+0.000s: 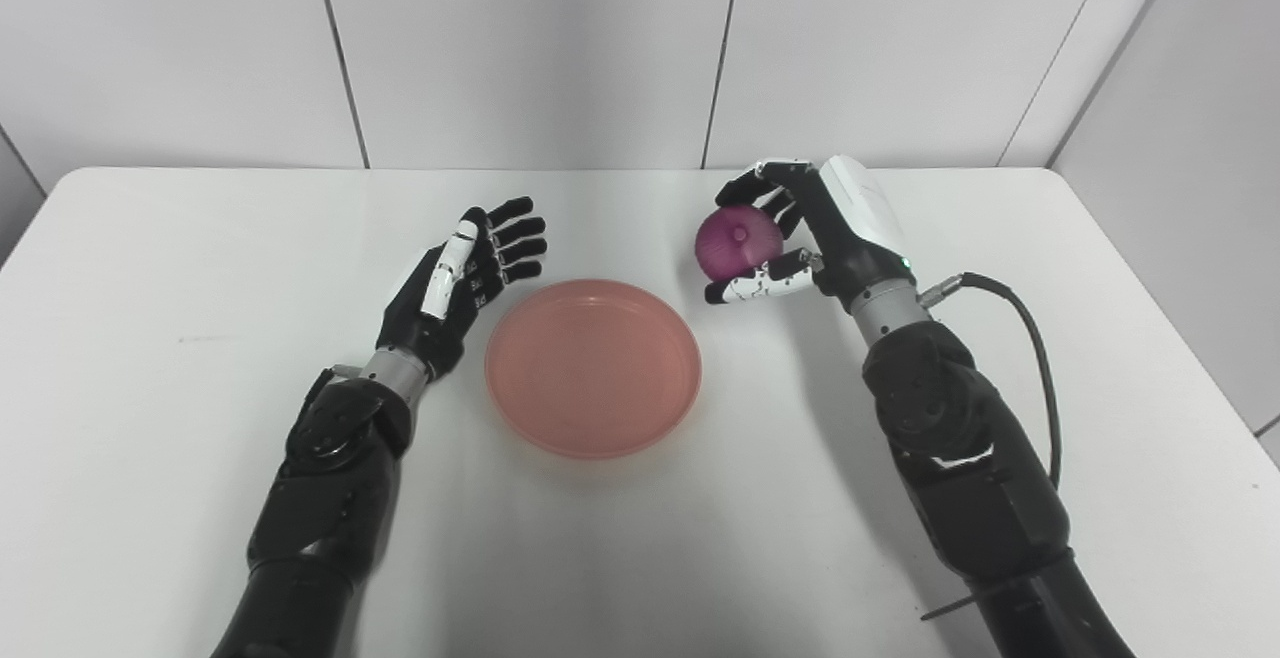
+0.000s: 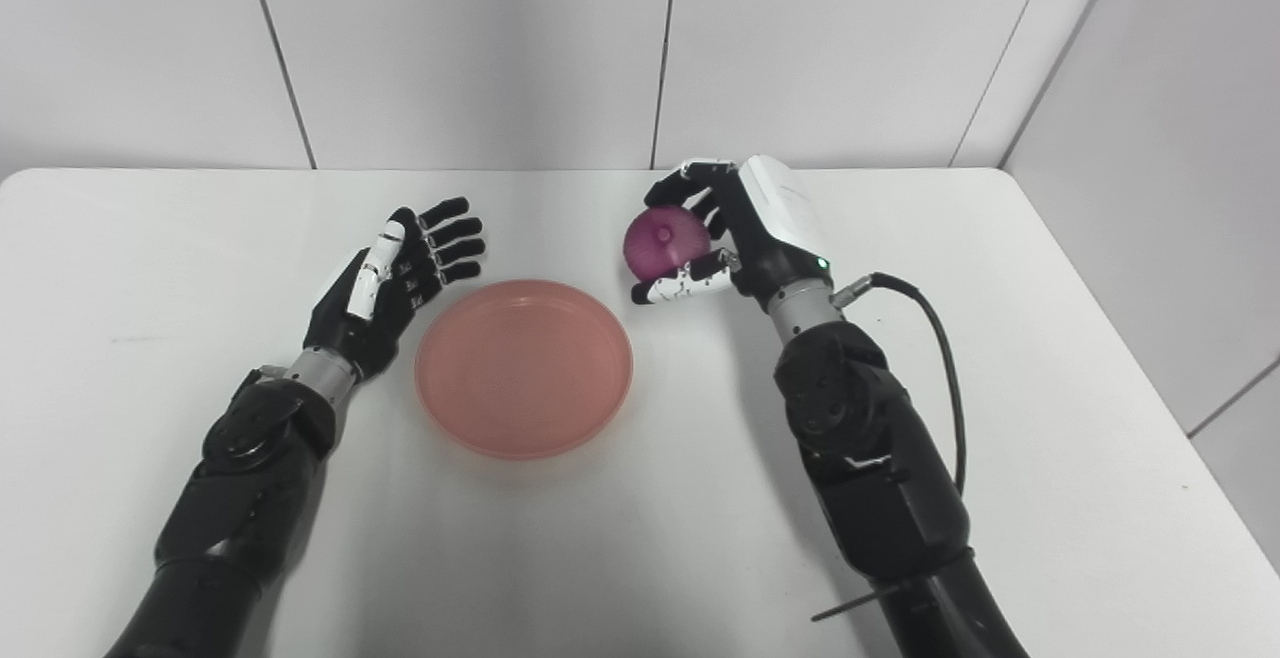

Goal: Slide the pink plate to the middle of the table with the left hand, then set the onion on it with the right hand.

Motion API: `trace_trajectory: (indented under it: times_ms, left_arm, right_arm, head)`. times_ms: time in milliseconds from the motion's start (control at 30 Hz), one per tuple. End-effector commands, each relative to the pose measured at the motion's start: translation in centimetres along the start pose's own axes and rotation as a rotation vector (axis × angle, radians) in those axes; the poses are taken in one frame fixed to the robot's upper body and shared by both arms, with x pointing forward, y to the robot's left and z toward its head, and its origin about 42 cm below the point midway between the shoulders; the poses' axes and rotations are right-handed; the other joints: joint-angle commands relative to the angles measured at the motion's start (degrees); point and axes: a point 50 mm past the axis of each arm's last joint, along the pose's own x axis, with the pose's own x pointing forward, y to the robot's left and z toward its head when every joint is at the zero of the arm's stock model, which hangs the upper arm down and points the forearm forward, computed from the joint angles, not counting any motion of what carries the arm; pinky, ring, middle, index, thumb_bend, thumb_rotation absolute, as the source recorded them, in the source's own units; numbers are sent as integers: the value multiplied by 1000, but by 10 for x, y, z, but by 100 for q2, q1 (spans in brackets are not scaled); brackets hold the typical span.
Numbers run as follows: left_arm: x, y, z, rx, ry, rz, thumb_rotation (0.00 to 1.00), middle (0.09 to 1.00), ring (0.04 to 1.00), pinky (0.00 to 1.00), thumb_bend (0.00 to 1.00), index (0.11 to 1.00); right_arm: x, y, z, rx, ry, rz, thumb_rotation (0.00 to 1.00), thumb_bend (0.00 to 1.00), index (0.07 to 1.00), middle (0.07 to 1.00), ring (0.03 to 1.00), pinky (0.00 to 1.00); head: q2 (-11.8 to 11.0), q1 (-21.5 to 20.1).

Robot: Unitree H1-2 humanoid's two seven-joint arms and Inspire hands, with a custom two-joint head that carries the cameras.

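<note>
The pink plate [image 1: 592, 368] lies flat near the middle of the white table, with nothing on it. A purple onion [image 1: 737, 241] sits in my right hand [image 1: 800, 233], whose fingers and thumb are shut around it, just beyond the plate's right rim and raised above the table. My left hand [image 1: 470, 273] is open, fingers spread and pointing away, a little left of the plate's far-left rim and not touching it.
The white table [image 1: 150, 338] runs to a panelled wall at the back. A black cable [image 1: 1030, 338] loops off my right forearm over the table's right side. The table's right edge lies close to the right arm.
</note>
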Motion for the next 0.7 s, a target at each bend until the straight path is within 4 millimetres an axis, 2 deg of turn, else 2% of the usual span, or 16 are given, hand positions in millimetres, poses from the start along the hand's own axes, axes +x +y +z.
trace_trajectory:
  times_ms: [0,300,567,667]
  left_arm:
    - [-4,-2,-12,-14,49,13,1000,814,811,791,395,788]
    - [-4,-4,-11,-12,47,14,1000,815,812,793,394,787]
    - [-3,-5,-10,-3,48,10,1000,819,819,799,396,795]
    - [-3,-6,-10,-9,50,15,1000,814,818,807,392,795]
  right_arm:
    - [15,-17,23,-7,-114,-74,136,521,488,546,478,414]
    - [20,-6,40,23,-163,-59,136,521,487,521,454,386]
    - [25,12,58,21,-200,-16,136,521,488,540,483,433]
    - [26,18,64,20,-209,-6,136,521,488,535,465,404]
  head:
    - [-3,16]
    - [-11,88]
    - [-14,179]
    - [-16,216]
